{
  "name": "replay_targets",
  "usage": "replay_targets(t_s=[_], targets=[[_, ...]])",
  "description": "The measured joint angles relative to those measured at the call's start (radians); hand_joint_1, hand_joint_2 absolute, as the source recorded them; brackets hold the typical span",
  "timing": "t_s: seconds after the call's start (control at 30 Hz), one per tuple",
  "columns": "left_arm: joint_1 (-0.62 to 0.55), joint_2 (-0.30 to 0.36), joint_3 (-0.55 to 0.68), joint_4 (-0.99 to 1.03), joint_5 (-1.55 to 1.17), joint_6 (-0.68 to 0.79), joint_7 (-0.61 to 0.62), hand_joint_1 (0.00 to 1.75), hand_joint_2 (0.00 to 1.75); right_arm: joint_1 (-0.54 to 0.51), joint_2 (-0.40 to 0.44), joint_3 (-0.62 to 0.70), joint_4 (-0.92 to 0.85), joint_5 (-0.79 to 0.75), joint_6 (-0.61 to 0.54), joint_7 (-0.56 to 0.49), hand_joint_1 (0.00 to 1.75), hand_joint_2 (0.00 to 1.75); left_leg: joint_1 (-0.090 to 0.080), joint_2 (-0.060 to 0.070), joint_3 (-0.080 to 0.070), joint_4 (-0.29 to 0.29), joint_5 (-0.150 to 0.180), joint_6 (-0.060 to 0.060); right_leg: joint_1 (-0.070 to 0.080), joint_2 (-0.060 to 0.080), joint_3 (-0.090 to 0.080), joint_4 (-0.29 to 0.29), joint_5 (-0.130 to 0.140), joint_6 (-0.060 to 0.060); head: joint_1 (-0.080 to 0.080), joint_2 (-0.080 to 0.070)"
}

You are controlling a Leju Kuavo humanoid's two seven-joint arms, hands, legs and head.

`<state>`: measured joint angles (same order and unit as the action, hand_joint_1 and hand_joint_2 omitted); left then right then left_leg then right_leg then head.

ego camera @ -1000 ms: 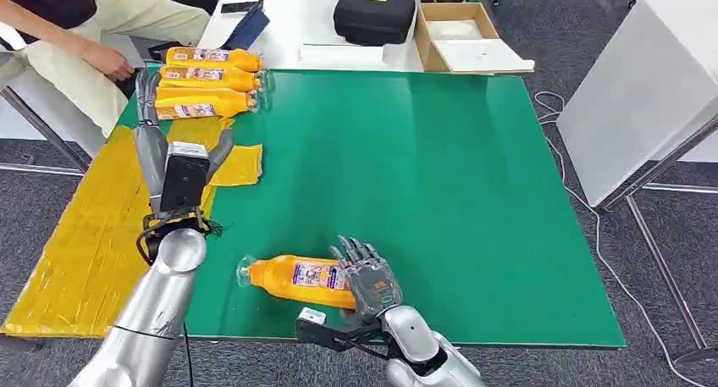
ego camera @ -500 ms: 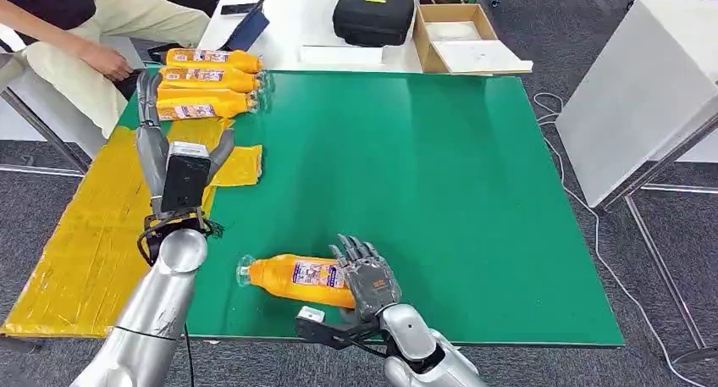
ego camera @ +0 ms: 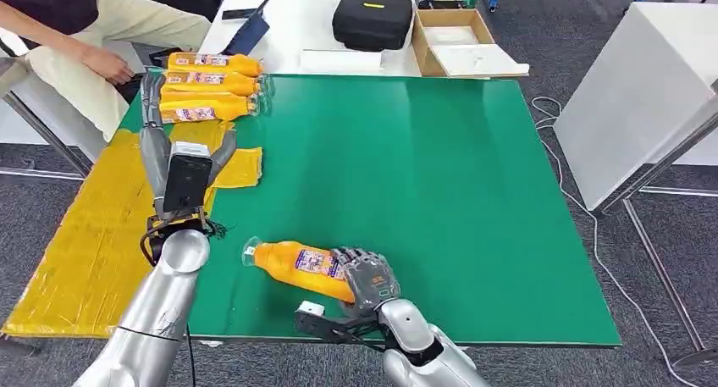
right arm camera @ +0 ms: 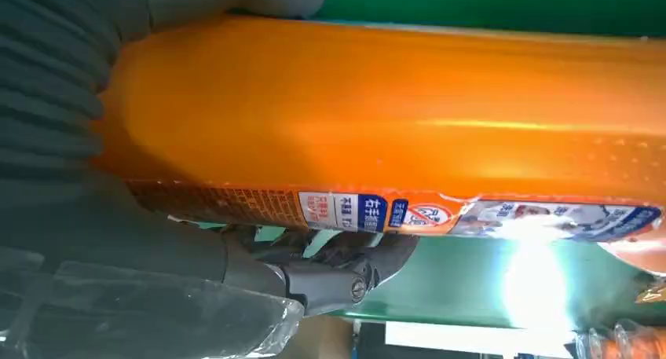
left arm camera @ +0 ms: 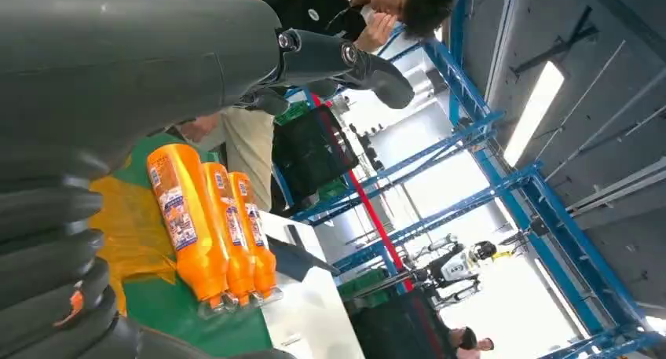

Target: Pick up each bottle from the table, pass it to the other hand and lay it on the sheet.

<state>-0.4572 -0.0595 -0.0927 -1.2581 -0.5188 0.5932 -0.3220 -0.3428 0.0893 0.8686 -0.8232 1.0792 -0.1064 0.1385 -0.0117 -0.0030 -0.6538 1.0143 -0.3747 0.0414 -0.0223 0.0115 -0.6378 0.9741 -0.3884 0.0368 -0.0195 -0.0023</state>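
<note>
Head view: right hand (ego camera: pixel 370 279), lower centre of frame, fingers curled over an orange bottle (ego camera: pixel 298 267) lying on the green table (ego camera: pixel 440 175), clear cap twd the left. Right wrist view adds close detail: thumb (right arm camera: pixel 236 1) on one side of the bottle, fingers (right arm camera: pixel 345 265) wrapped round the other, label strip legible. Left hand (ego camera: pixel 169 141), left of frame, fingers spread, holding nothing. Three more orange bottles (ego camera: pixel 207 86) lie side by side, upper left, just beyond the yellow sheet (ego camera: pixel 93 226). Cardboard box (ego camera: pixel 461 40) at top holds a white item; black case (ego camera: pixel 372 19) beside it, closed.
</note>
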Motion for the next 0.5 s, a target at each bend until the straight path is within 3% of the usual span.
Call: replay_targets(t_s=[0.3,0.5], targets=[[0.018,0.0,0.0,-0.002,0.003,-0.005,-0.005,0.0,1.75,0.007,-0.002,-0.053,-0.009,-0.006,-0.022,0.002,1.75,1.75,-0.001,-0.002,0.0,0.0,0.002,0.003,0.0,0.0,0.002,0.0,0.0,-0.001,0.0,0.0],[0.063,-0.006,0.0,-0.033,0.004,-0.021,-0.005,0.0,1.75,0.055,-0.013,-0.138,-0.057,-0.025,-0.158,-0.002,1.75,1.75,-0.003,-0.002,-0.003,0.0,0.003,0.005,0.0,0.0,0.01,0.0,0.002,0.002,0.0,0.0]])
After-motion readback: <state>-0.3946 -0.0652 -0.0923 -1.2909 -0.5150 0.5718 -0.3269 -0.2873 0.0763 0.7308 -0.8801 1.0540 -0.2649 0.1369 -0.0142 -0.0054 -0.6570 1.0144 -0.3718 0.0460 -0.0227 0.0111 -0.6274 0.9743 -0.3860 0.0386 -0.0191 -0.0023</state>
